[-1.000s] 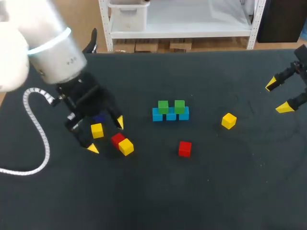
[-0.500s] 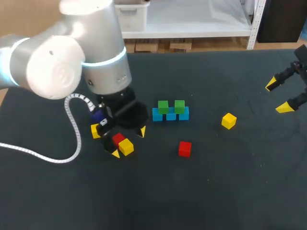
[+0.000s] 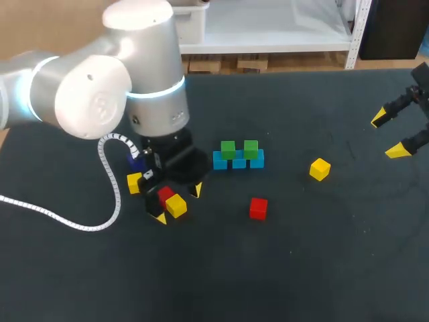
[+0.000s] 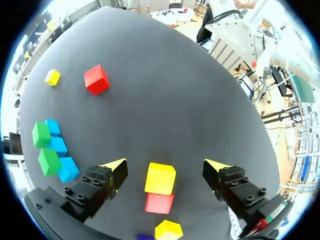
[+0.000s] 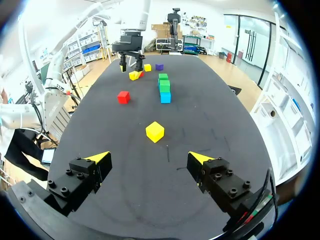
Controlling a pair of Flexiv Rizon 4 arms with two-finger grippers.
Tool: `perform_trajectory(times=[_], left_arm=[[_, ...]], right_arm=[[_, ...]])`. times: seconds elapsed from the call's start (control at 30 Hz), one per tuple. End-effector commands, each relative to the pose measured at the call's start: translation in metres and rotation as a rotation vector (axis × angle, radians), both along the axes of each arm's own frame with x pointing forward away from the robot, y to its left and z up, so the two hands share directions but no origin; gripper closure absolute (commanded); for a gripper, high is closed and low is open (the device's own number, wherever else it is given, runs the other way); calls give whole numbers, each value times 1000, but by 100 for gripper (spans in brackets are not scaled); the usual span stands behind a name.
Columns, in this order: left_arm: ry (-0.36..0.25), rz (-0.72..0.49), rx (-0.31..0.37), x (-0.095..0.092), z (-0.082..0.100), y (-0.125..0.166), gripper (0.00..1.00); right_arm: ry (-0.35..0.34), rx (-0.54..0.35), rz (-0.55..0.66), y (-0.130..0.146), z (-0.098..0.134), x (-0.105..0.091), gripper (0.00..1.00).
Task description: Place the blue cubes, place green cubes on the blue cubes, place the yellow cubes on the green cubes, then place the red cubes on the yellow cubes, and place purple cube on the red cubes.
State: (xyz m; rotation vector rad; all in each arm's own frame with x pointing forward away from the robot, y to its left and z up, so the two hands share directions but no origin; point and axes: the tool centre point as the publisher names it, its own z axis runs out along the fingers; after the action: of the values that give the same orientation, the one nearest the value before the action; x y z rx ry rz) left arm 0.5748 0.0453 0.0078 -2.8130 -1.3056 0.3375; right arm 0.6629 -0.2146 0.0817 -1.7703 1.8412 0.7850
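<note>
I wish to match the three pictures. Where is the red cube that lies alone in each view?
Head view: the lone red cube lies nearer the camera than the blue-green stack.
Left wrist view: the cube lies far ahead of the left pincer, beyond the stack.
Right wrist view: the cube lies far ahead of the right pincer, beside the stack.
Shared landmark: the blue-green stack.
</note>
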Motion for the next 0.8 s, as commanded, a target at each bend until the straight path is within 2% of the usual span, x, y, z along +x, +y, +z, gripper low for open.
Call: perform_trajectory(times=[0.03,0.13,0.27,0.6,0.7,0.8], left_arm=[[0,5,-1,2,-1,3,0],[0,9,-4,3,-2,4,18],[3,13,-9,2,-3,3,29],[8,14,-19,0,-8,-1,32],[4,19,-23,2,-8,-2,40],[0,21,-24,4,-9,-3,58]], right_arm=[[0,3,1,0,-1,1,0],[0,3,1,0,-1,1,0],[0,3,1,0,-1,1,0],[0,3,1,0,-1,1,0],[0,3,1,0,-1,1,0],[0,3,1,0,-1,1,0]])
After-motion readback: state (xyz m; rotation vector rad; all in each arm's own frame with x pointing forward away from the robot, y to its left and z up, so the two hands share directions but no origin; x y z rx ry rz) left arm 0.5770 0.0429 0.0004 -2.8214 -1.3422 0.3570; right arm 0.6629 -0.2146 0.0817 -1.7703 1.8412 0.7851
